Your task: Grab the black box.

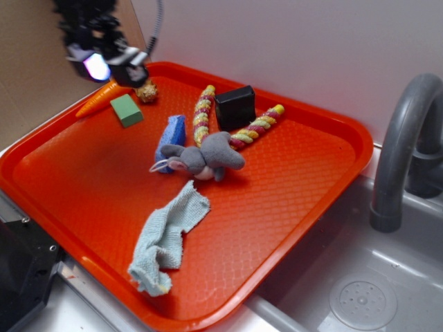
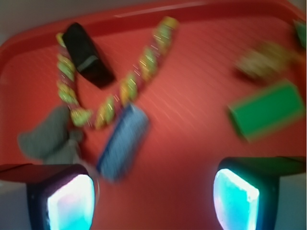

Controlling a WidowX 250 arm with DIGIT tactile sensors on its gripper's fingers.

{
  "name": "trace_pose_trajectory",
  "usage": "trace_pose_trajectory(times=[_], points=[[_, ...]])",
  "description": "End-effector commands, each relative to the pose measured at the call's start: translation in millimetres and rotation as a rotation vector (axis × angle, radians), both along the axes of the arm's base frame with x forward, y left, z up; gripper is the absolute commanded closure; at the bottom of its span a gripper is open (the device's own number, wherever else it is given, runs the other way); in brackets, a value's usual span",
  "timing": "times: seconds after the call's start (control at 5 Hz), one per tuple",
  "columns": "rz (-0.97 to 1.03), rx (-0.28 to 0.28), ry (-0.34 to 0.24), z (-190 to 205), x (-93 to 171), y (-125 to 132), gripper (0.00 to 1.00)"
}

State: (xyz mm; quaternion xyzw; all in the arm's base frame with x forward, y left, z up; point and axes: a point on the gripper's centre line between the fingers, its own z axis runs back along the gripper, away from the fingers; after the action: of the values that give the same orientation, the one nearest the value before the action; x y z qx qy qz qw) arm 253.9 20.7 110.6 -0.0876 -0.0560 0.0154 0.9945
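Observation:
The black box (image 1: pixel 235 107) stands on the orange tray (image 1: pixel 311 159) near its far rim, between two strands of a red-and-yellow rope. In the blurred wrist view the black box (image 2: pixel 88 54) lies at the upper left. My gripper (image 1: pixel 111 67) hovers high over the tray's far left corner, well to the left of the box. In the wrist view the gripper (image 2: pixel 153 199) is open, its glowing pads wide apart with only bare tray (image 2: pixel 192 129) between them.
A green block (image 1: pixel 127 110), an orange carrot (image 1: pixel 100 99) and a small brown ball (image 1: pixel 146 91) lie under the gripper. A blue sponge (image 1: pixel 171 137), grey stuffed toy (image 1: pixel 204 158), rope (image 1: pixel 257 127) and pale cloth (image 1: pixel 169 235) fill the tray's middle. A grey faucet (image 1: pixel 405 138) and sink lie right.

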Motion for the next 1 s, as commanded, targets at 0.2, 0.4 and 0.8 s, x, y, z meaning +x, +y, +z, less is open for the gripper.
trace_pose_trajectory(times=[0.2, 0.4, 0.8], points=[[-0.295, 0.190, -0.195, 10.9, 54.4, -70.1, 0.00], [-0.282, 0.180, -0.194, 11.1, 57.3, -58.0, 0.00], [-0.328, 0.184, -0.190, -0.1, 70.2, -57.4, 0.00]])
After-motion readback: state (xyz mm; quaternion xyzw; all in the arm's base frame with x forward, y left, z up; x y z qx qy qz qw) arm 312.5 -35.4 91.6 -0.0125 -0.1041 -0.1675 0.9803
